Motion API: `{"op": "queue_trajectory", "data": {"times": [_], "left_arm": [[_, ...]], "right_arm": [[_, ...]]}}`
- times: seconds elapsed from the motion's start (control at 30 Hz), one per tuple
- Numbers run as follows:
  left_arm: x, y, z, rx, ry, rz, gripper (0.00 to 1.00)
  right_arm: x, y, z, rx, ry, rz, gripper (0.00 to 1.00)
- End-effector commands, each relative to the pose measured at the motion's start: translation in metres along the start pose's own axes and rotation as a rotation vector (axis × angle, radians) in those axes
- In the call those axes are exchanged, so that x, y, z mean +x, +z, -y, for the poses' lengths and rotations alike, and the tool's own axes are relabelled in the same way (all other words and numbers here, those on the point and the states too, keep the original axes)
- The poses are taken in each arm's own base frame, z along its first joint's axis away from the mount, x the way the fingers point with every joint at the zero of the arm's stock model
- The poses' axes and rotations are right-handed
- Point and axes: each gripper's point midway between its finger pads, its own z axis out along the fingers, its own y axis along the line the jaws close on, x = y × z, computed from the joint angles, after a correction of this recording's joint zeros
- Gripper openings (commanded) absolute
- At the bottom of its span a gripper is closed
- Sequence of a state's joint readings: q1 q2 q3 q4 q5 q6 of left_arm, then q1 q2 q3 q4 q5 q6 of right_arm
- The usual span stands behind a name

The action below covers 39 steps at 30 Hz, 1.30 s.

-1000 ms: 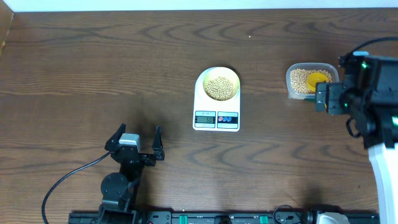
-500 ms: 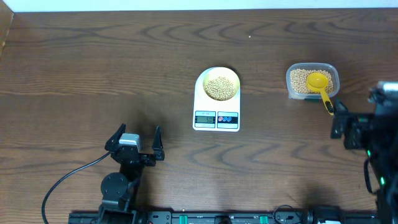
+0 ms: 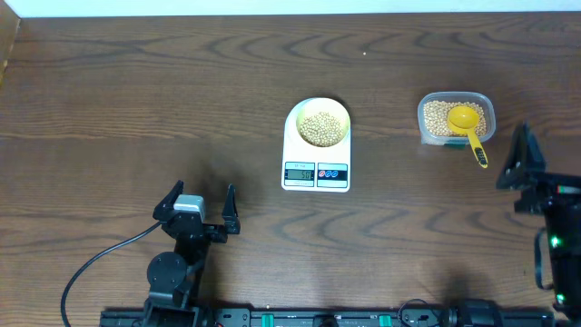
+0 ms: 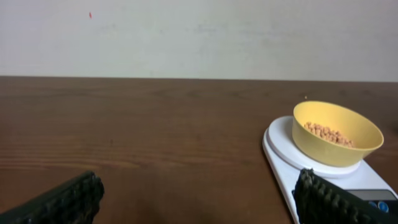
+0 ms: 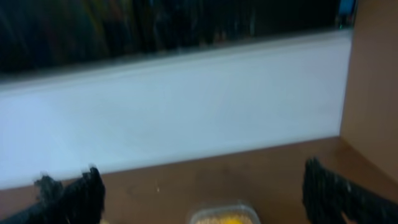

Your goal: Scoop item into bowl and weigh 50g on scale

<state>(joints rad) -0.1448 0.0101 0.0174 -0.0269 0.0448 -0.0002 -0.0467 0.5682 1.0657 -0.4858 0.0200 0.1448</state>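
We see bowl (image 3: 323, 109) of beans (image 3: 321, 128) on scale (image 3: 315, 171), frame centre. Scoop (image 3: 468, 123) lies in tub (image 3: 454, 94), upper right. Left tool (image 3: 201, 191) wide, empty; right tool (image 5: 202, 190) wide, empty. Risk: bumping bench (image 3: 136, 91) or scale skews reading; overshoot if more added. Display (image 3: 300, 173) digits unreadable; no brands seen.

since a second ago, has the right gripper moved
Yes. The right gripper has drawn back off the clear tub, to the right in the overhead view.
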Motion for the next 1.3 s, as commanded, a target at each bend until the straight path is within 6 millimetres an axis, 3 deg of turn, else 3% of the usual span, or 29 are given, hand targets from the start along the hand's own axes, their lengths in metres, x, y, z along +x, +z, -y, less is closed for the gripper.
{"op": "queue_trajectory", "data": {"times": [0.0, 0.27, 0.7, 0.97, 1.27], "left_arm": [[0.015, 0.0, -0.008, -0.043, 0.006, -0.049, 1.0], [0.015, 0.0, -0.008, -0.043, 0.006, -0.049, 1.0], [0.016, 0.0, -0.008, -0.043, 0.006, -0.049, 1.0], [0.016, 0.0, -0.008, -0.043, 0.006, -0.049, 1.0], [0.015, 0.0, -0.008, -0.043, 0.006, -0.049, 1.0]], "right_arm": [[0.013, 0.008, -0.006, -0.042, 0.029, 0.049, 0.99], [0.021, 0.004, -0.015, -0.112, 0.045, 0.254, 0.99], [0.075, -0.016, -0.006, -0.142, 0.065, 0.426, 0.99], [0.093, -0.031, -0.002, -0.16, 0.074, 0.539, 0.99], [0.135, -0.017, -0.002, -0.168, 0.079, 0.477, 0.99]]}}
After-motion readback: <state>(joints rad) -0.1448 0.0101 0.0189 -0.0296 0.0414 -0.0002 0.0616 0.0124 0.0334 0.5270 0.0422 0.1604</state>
